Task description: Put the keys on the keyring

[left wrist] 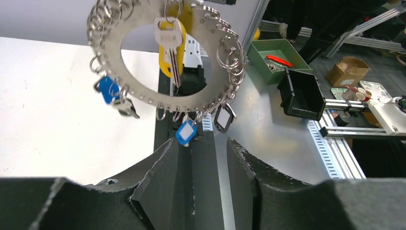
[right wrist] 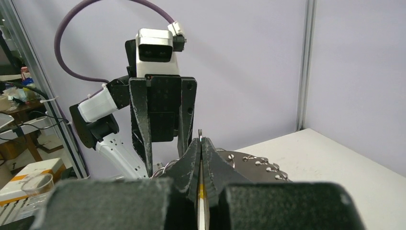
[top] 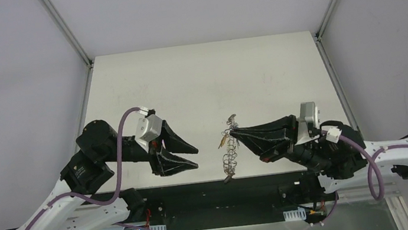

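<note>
I see right claw [top: 234, 132] clamped on keyring [top: 229, 151], holding it on edge in the air over the table's [top: 197, 80] near edge, about midway | yellow key [left wrist: 165, 62] and blue key [left wrist: 109, 89] hang from it | left claw [top: 196, 156] jaws parted, empty, left of keyring, not touching

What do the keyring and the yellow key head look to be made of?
The keyring looks like metal: a flat silvery plate with a dull sheen and small punched holes. The yellow key head is probably plastic: opaque, even colour with a soft gloss.
</note>
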`<state>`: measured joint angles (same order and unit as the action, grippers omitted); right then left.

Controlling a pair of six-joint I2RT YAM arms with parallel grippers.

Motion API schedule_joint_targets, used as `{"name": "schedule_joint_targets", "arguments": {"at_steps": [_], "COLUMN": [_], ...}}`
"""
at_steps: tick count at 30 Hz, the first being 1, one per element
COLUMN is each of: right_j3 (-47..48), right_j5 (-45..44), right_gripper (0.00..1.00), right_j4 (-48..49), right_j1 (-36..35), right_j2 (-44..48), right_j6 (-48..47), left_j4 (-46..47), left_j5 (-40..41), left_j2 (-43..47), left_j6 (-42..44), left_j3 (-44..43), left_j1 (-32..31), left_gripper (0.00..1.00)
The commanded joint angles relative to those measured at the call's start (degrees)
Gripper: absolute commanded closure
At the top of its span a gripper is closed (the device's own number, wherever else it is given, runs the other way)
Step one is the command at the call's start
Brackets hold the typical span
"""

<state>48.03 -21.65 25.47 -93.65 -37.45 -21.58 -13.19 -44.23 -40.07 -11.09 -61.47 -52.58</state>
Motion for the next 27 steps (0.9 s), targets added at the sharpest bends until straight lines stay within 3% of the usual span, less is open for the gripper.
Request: {"name": "schedule_joint_targets", "arguments": {"at_steps": [1,4,5,15,27], "right_j3": [7.8,11.3,12.5,20.5,23.0], "right_j5": [-1.7,-1.0,-0.5,6.1,8.9], "right_gripper": [1.0,1.0,1.0,1.0,1.0], "right_j4": [-10.1,-18.8,-21.3,-39.4,-45.5], "right_j1": [-0.3,-0.3,-0.3,-0.3,-0.3], "right_j2": [1.8,1.2,1.1,-0.7,-4.2], "right_j6": [4.5,7.4,8.3,16.1,19.2], "left_j4": [1.0,1.0,1.1,4.1,8.1], "left_j5": [1.6,2.8,2.9,1.2,-3.7], "left_j2": [0.5,0.4,0.4,1.4,2.5], "left_j6": [0.5,1.9,2.6,7.7,4.2], "left_j3": [-0.6,-1.0,-1.1,0.1,2.4], "left_j1": [-0.6,-0.5,-0.5,-0.6,-0.6], "left_gripper": [0.56,0.32,0.29,0.2,0.18]}}
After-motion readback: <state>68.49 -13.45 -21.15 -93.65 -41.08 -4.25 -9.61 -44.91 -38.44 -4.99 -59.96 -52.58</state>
